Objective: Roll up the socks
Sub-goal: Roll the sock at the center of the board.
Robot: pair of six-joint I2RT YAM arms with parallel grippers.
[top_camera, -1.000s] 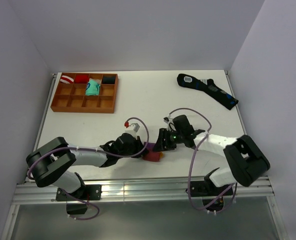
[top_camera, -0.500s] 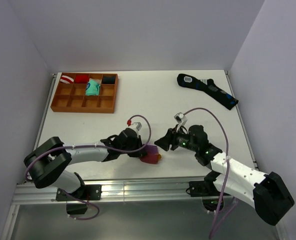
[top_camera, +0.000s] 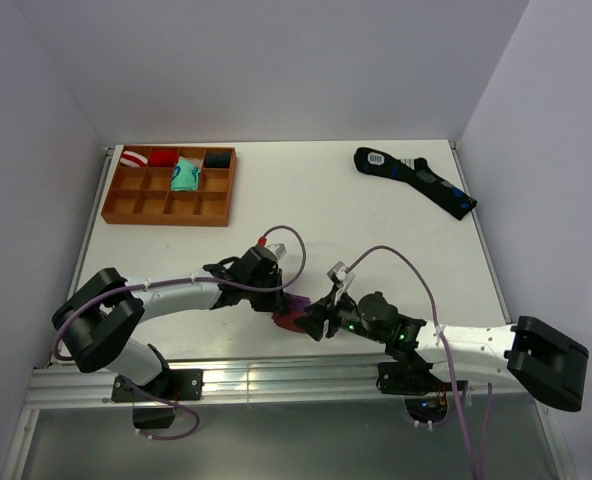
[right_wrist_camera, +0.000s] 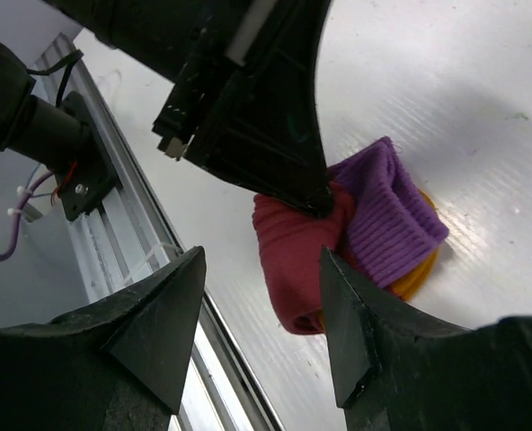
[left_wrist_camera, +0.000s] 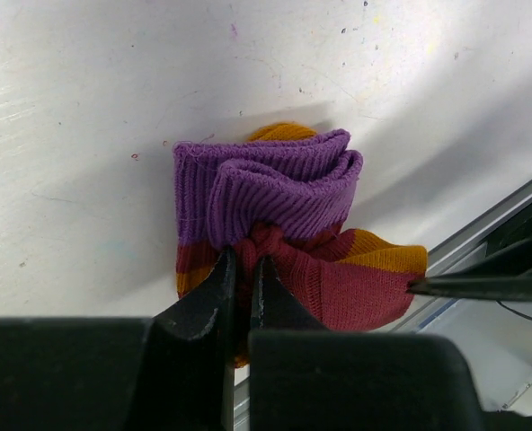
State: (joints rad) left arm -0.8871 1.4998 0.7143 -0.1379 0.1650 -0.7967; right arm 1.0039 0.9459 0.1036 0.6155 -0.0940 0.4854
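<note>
Near the front edge of the white desk (top_camera: 306, 200), just short of the aluminium rail (top_camera: 276, 372), lies the maroon knit sock (left_wrist_camera: 284, 224) with orange toe and heel and a purple ribbed cuff, bunched into a loose roll. The cuff is folded over the far side of the bundle. Maroon and orange fabric spills out on the near side, so I judge the roll incomplete.

My left claw (left_wrist_camera: 243, 262) is pressed together on a pleat of maroon knit just under the cuff. I read this pinch as an anchor that stops the turns springing apart while the other arm works. My right claw (right_wrist_camera: 260, 260) is spread, low over the desk, facing the sock from the opposite side and apparently short of touching it. That placement suits gathering the free end and tucking it under the cuff.

One risk, as I judge it, is that the bundle sits close to the rail and a push toward the near edge could drag it off the desk.

Well apart, at the far left, stands the wooden compartment tray (top_camera: 166, 205) with small rolled bundles (top_camera: 184, 175) in its back row. A long black sock (top_camera: 416, 180) with blue marks lies at the far right.
</note>
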